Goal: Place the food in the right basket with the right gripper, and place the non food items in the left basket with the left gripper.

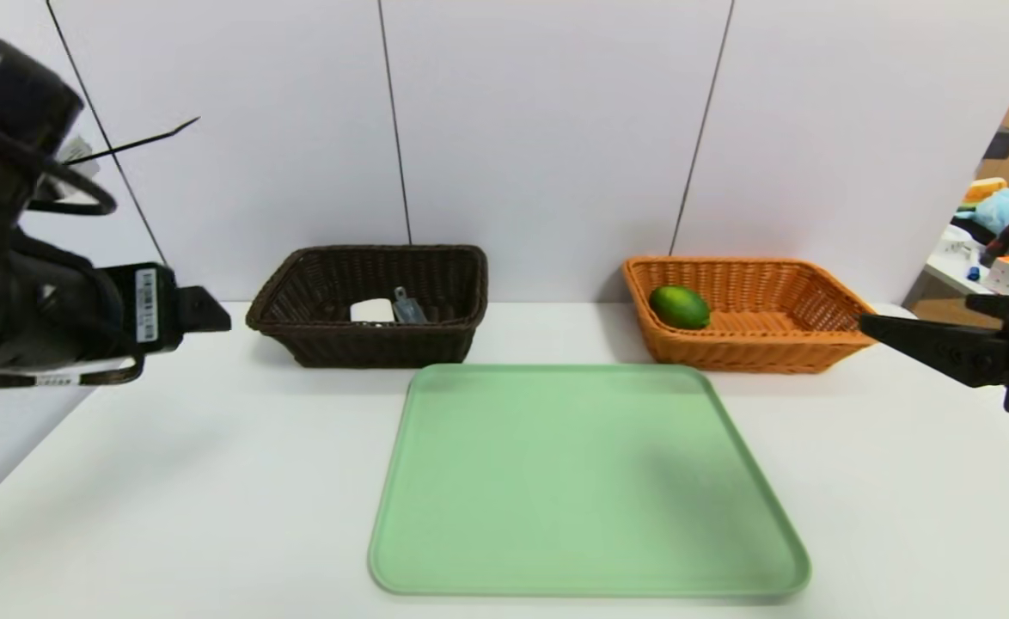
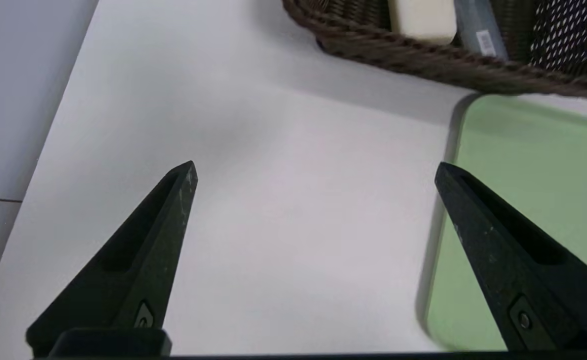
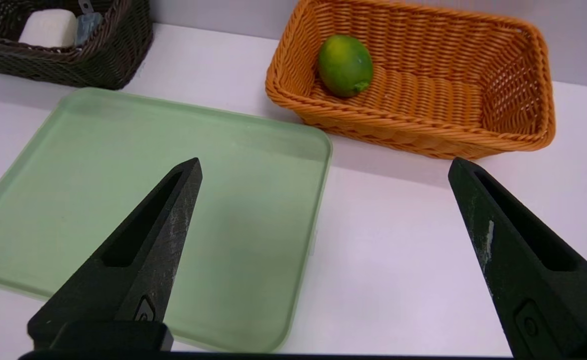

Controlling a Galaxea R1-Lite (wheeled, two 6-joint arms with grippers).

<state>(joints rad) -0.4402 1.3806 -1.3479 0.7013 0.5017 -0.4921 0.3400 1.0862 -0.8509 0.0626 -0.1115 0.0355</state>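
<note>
Step in hand: sorting looks finished — nothing is left on the green tray [image 1: 586,481], so both arms seem to be drawing back rather than reaching.
Left tool [image 2: 313,172]: released, fingers spread wide with nothing between them; it hangs above the white desk [image 1: 212,481] at the left edge, short of the dark brown basket [image 1: 367,348].
Right tool [image 3: 323,167]: released too, empty, out at the right edge of the desk, pointing toward the orange basket [image 1: 754,352] but well apart from it.
Food: a green lime [image 1: 679,307] lies inside the orange basket, against its left end.
Non-food: a cream soap-like block [image 1: 372,310] and a small grey-blue packet [image 1: 407,307] lie side by side in the dark brown basket.
Tray: bare, between and in front of the two baskets.
Next move: judging by the bare tray, no pick remains — what is called for is only parking the arms clear of the baskets.
</note>
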